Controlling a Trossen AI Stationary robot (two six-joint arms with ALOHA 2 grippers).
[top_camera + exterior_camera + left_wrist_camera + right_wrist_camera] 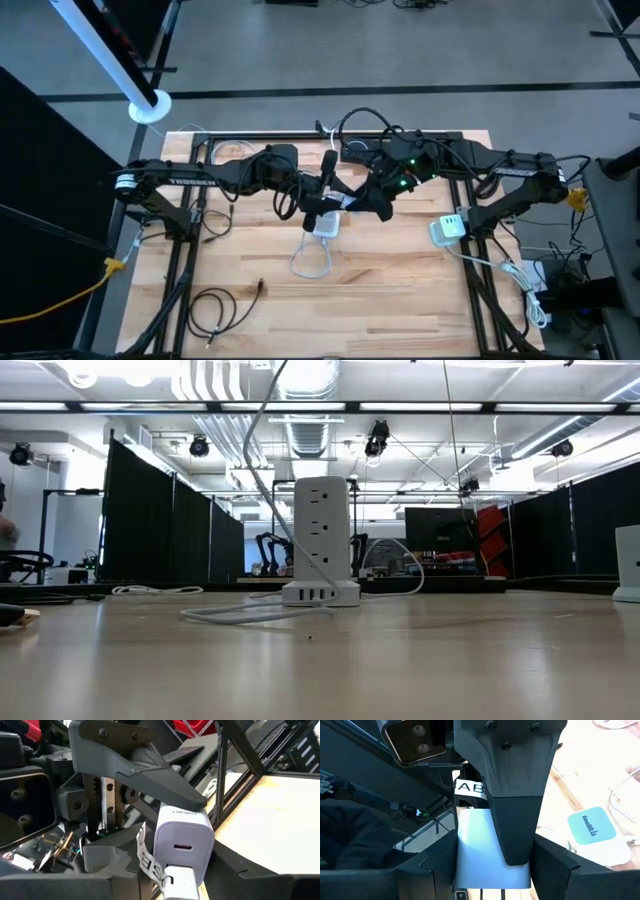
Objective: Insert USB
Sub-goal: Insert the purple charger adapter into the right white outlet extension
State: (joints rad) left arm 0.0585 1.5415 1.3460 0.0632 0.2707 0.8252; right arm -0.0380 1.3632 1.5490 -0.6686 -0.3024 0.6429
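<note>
Both arms meet above the table's middle. My right gripper (492,870) is shut on a white charger block (182,840), whose oval port (183,846) shows empty. My left gripper (175,890) is shut on a white USB plug (177,881) with a paper label (147,862). The plug's tip is in the lower port, below the empty one. Below them a white socket tower (320,540) stands upright on its base. Its cord (312,260) loops over the wood. The low view shows neither gripper. My left gripper pinches the white plug's body (176,885) between its two fingers, lifted clear and plugged into the charger's port face. The picture's edge cuts off the place of contact. My right gripper pinches the charger block's two side faces (470,855) between its fingers, lifted clear of the table. In the right wrist view the left arm's finger (512,795) covers part of the block.
A second white charger (450,230) sits by the table's right edge with white cords trailing off. A black cable (215,310) coils near the left near corner. A white block with a teal label (594,831) lies on the wood to the right of the grippers. A black frame (470,250) rings the table.
</note>
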